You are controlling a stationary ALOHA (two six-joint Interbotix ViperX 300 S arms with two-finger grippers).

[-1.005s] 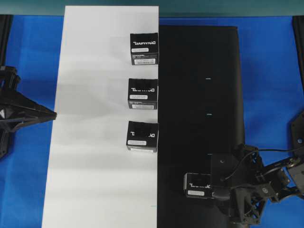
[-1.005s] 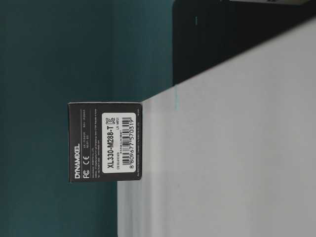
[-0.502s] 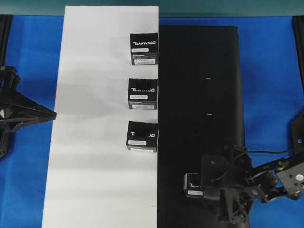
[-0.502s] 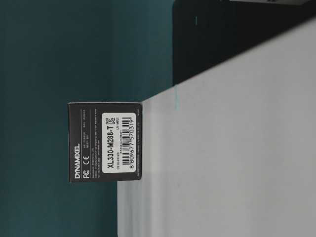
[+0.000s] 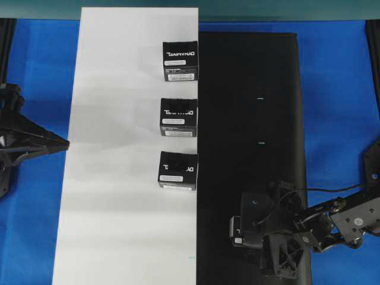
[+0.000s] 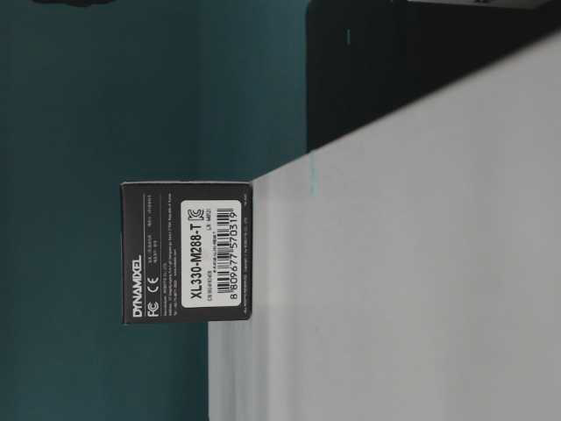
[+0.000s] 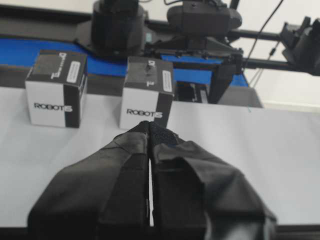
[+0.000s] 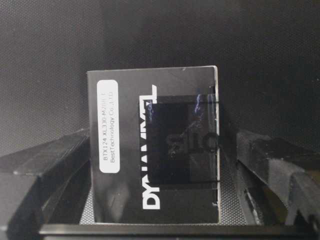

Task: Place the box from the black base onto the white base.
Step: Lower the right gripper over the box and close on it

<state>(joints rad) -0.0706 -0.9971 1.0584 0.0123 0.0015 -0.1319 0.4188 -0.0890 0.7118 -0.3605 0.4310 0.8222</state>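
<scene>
My right jaws point(image 8: 155, 200) spread wide, straddling the box point(image 8: 155, 145); my wrist hides most of it overhead. Left jaws point(image 7: 150, 145) clenched.

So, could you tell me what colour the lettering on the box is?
White, clearest in the right wrist view on the box.

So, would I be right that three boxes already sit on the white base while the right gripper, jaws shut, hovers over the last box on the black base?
Not quite: the right gripper is open. The right wrist view shows its fingers standing apart on either side of the box. The rest holds: the overhead view shows three boxes on the white base and the last on the black base.
</scene>
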